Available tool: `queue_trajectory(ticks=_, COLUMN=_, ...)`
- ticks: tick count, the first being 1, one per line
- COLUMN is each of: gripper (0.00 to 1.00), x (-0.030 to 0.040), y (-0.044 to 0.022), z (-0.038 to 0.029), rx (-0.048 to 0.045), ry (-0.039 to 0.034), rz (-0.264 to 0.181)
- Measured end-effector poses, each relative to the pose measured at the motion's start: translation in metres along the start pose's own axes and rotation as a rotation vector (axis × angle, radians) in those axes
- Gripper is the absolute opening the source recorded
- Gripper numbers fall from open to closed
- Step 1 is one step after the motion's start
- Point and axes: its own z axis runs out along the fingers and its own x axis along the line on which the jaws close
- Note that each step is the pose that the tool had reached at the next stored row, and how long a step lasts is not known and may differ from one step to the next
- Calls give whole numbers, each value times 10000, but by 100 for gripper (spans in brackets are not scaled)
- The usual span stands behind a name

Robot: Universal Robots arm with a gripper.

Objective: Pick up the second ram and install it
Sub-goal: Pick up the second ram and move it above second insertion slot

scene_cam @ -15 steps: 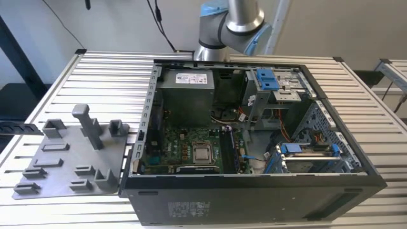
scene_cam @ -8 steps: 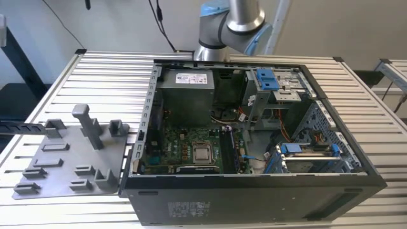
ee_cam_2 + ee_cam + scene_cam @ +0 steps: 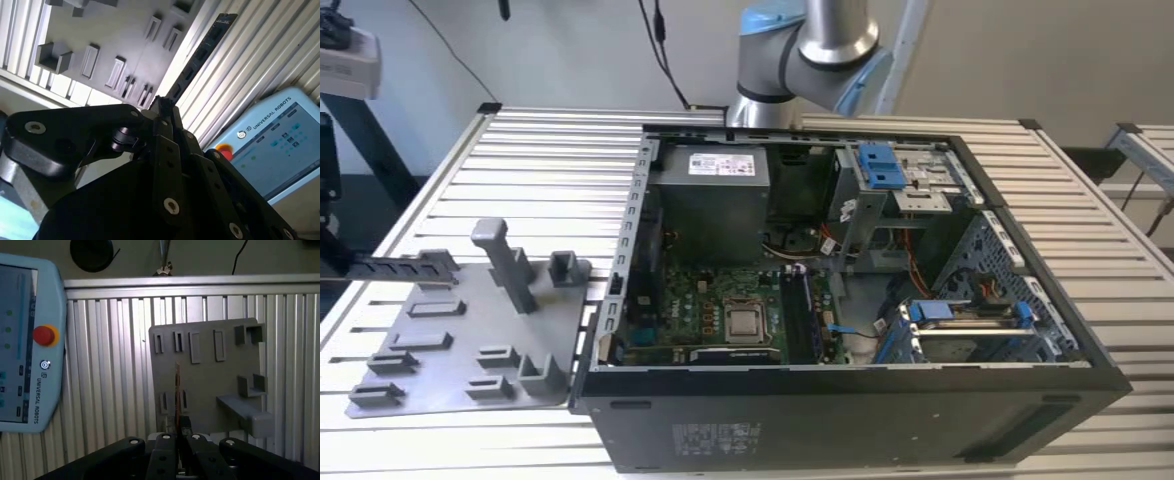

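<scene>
So the second ram (image 3: 200,55) is in the gripper (image 3: 162,106) right now: fingers clamped shut on one end, the rest of the stick poking out free. It looks dark and flat in the second wrist view and is just a skinny edge-on line (image 3: 177,385) in the first wrist view. It hangs over the grey plastic tray (image 3: 210,380), roughly in line with a row of narrow slots there and clear of them as far as I can tell. The tray sits on the slatted aluminium worktop (image 3: 547,160) toward the exterior view's left, just beside the open PC case (image 3: 854,425). My read: the pick-up half is done and the install half isn't, since the stick is over the tray and not the motherboard (image 3: 707,310). Seating it would need the stick brought across, squared up with the dark memory slots (image 3: 797,305) beside the CPU socket (image 3: 747,322), and pressed straight down. Tight spot though: the drive cage with blue clips (image 3: 881,165) and loose cables (image 3: 807,245) crowd that area. The tray's tall upright post (image 3: 507,262) and the teach pendant (image 3: 20,340) on the worktop are close by too.
</scene>
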Motion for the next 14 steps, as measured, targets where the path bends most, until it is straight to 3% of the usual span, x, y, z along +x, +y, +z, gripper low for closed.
queue_trajectory(ticks=14, gripper=14, x=-30, y=-526, z=5, rx=-105, ry=6, rz=7)
